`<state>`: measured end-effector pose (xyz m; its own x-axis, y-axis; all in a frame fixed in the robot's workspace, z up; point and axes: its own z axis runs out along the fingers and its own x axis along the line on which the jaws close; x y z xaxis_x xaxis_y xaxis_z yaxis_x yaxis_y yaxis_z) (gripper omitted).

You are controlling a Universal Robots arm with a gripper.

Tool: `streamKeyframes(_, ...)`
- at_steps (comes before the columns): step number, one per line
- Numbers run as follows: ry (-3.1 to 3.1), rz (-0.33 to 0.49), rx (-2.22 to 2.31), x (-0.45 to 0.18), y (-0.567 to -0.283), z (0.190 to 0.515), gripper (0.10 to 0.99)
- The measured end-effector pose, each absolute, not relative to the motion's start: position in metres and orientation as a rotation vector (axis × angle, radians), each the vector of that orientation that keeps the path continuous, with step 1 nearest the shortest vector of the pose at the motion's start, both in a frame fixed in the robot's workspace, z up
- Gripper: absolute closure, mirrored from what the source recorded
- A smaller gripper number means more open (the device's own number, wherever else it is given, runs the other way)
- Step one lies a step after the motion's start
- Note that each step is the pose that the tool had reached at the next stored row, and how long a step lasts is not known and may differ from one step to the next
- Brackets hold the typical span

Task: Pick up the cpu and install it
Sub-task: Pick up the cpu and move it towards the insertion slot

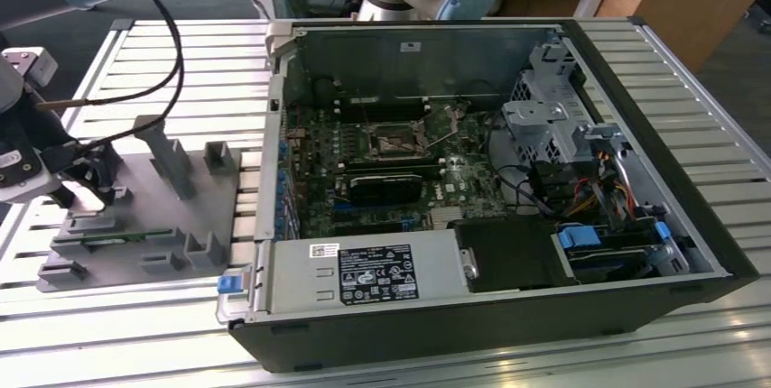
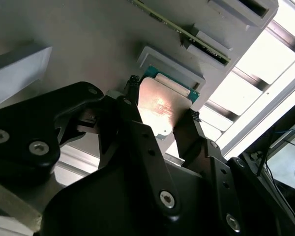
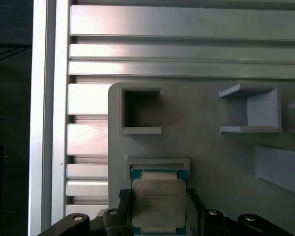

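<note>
First wrist view: the cpu (image 3: 159, 204) lies silvery top up, directly between the tips of the gripper (image 3: 159, 196), at the edge of its shallow nest (image 3: 157, 163) on the grey tray (image 3: 211, 147). One black finger (image 3: 125, 199) sits on each of two opposite side edges, with its green rim showing at the nest end. In the second wrist view the fingertips look pressed against those edges, so I judge the gripper closed on the chip. Whether the chip is off the tray I cannot tell. In the exterior view the gripper (image 1: 85, 185) hangs over the tray (image 1: 133, 226) at that view's left. The motherboard socket (image 1: 394, 143) lies well apart to that view's right, inside the open computer case (image 1: 674, 226).
</note>
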<state>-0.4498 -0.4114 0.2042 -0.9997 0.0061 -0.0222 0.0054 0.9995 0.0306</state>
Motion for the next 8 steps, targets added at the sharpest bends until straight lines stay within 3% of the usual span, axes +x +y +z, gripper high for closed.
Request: streamKeyframes(8, 3.119, 0.050, 0.009, -0.4498, -0.4114, 0.2155, 0.553)
